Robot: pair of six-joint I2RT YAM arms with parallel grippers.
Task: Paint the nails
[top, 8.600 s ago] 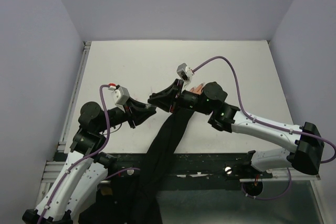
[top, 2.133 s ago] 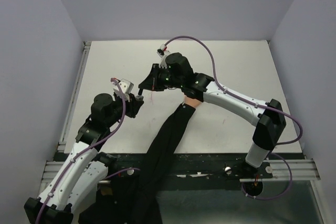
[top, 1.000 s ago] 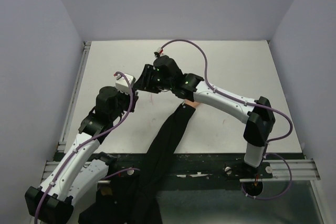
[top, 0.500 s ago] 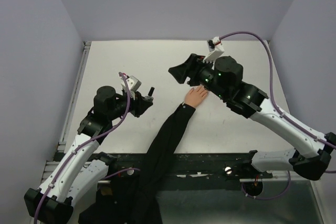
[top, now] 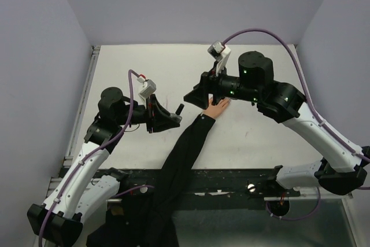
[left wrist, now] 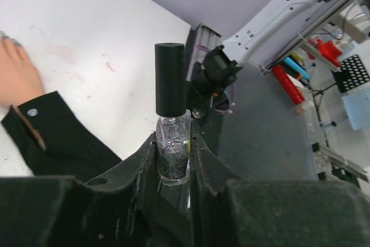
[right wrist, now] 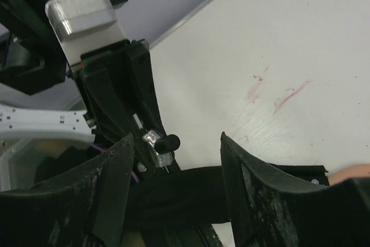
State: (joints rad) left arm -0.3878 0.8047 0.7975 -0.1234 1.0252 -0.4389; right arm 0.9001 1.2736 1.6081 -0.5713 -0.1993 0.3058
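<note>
A small glitter polish bottle (left wrist: pixel 172 157) with a black cap (left wrist: pixel 170 79) stands upright in my left gripper (left wrist: pixel 173 142), which is shut on its glass body. In the top view that gripper (top: pixel 173 116) holds the bottle (top: pixel 179 109) just left of the black sleeve (top: pixel 185 148). The pale fake hand (top: pixel 218 106) lies palm down on the table. Its greyish-purple nails (left wrist: pixel 4 35) show at the left wrist view's edge. My right gripper (top: pixel 195 94) hovers open at the hand's left side, nothing between its fingers (right wrist: pixel 113 183). The capped bottle (right wrist: pixel 163 143) shows beyond them.
The white table (top: pixel 144 67) bears faint pink smears (right wrist: pixel 277 93) near the hand. Purple walls close the back and sides. The sleeve trails over the table's front edge (top: pixel 231 173) between the arm bases.
My right gripper left the bottle's cap, swung right with jaws open, and rose beside the hand. My left gripper carried the capped bottle rightward to the sleeve.
</note>
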